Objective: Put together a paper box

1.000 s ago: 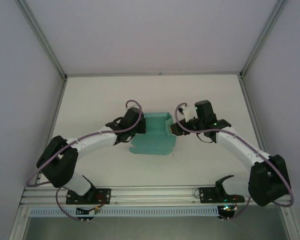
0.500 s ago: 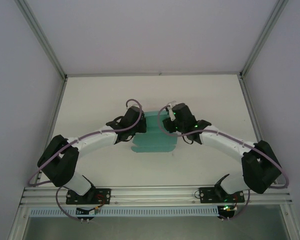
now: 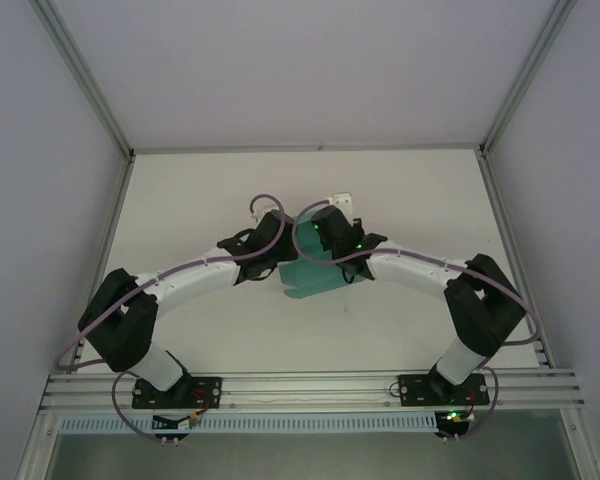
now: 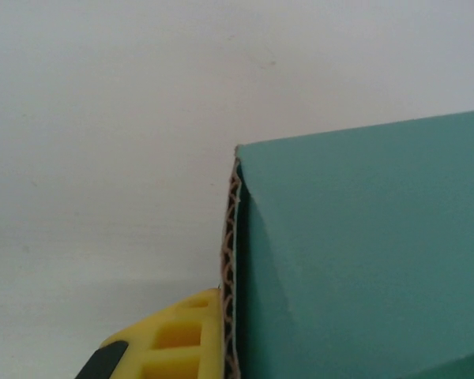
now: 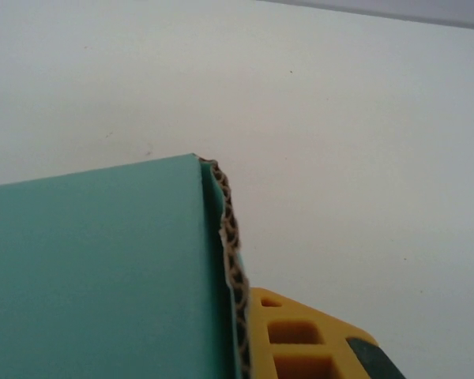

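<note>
- Near edge: both arm bases are bolted to a metal rail [image 3: 310,385], the left arm [image 3: 195,275] on the left and the right arm [image 3: 420,270] on the right.
- Both arms reach away from the rail and bend inward, so their wrists meet over the middle of the white tabletop [image 3: 180,210].
- The paper box [image 3: 318,282] is at that meeting point, directly between the two wrists. Its teal-green near part shows just below them. I cannot tell whether it rests on the tabletop or is raised.
- Left gripper [image 3: 282,260]: it is at the left side of the paper box. In the left wrist view a yellow finger [image 4: 174,341] lies flat against the corrugated cut edge of a teal panel. The jaws are clenched, grasping that panel.
- Right gripper [image 3: 325,255]: it is at the right side of the paper box. In the right wrist view a yellow finger [image 5: 300,339] presses against the corrugated edge of a teal panel. The jaws are clenched, grasping that panel.
- Far side: bare tabletop runs to a pale back wall [image 3: 310,70] framed by metal posts.
</note>
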